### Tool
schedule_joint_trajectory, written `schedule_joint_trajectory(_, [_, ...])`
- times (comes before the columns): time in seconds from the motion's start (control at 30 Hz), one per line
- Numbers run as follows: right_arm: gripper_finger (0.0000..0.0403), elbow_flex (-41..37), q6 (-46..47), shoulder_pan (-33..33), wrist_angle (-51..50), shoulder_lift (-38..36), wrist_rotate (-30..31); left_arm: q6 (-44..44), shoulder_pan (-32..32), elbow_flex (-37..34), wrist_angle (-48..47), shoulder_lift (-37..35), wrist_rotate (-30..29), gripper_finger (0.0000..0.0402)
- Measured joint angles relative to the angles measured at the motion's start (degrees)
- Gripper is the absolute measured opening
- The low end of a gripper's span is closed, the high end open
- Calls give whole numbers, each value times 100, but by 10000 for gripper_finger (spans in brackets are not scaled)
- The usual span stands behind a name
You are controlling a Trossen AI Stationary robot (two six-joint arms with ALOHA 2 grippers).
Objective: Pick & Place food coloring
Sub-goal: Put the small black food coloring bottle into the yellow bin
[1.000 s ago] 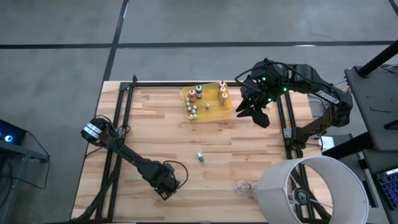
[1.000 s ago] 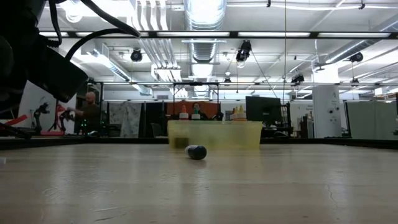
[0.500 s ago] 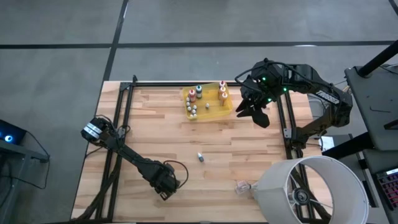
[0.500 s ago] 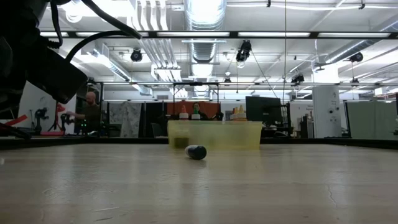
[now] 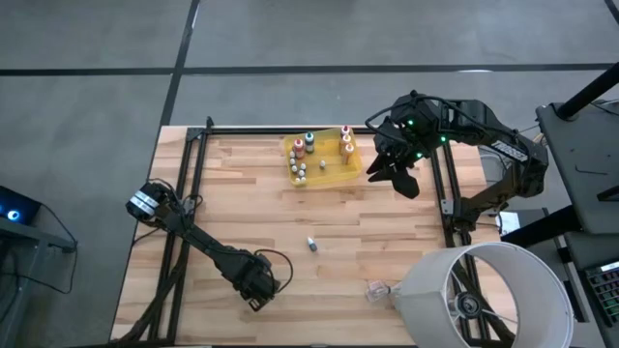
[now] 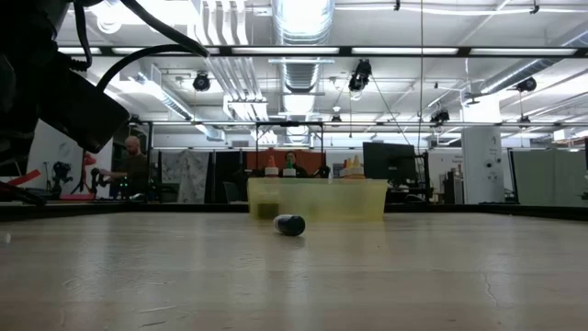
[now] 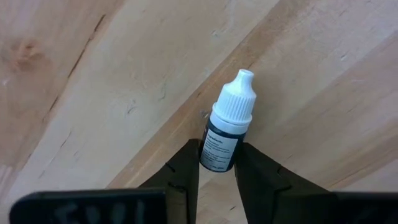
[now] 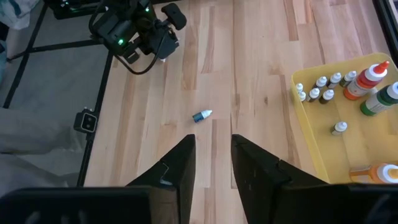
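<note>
A tiny food coloring bottle (image 7: 227, 130) with a dark body and white cap lies on its side on the wooden table. My left gripper (image 7: 217, 149), near the table's near left (image 5: 259, 287), is shut on it. Another small bottle (image 5: 311, 244) lies on its side mid-table. Several more stand in the translucent yellow tray (image 5: 334, 177) at the far edge. My right gripper (image 8: 212, 155) hangs open high above the table's far right, beside the tray, with nothing between its fingers. My left gripper pinches the lower end of the bottle's dark body (image 7: 214, 158) between its two fingers, one on each side. The fingers come from above, pointing steeply down, and lie across the bottle. The bottle lies on the table, its white cap (image 7: 236, 102) pointing away from the fingers.
A clear crumpled plastic scrap (image 5: 377, 290) lies near the front right, next to a large white cylinder (image 5: 484, 295) that overhangs the table's near right corner. Black frame rails (image 5: 184, 193) run along the table's left, far and right sides. Bare wood lies between the tray and the mid-table bottle.
</note>
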Motion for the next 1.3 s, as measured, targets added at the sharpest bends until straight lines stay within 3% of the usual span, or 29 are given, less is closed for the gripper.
schedule_joint_trajectory(0.7, [93, 0, -11, 0, -2, 0, 2, 160, 90, 192, -438, -392, 44, 69])
schedule_joint_trajectory(1.3, [111, 0, -129, 0, 57, 0, 9, 706, 1016, 234, -456, -1888, -31, 69])
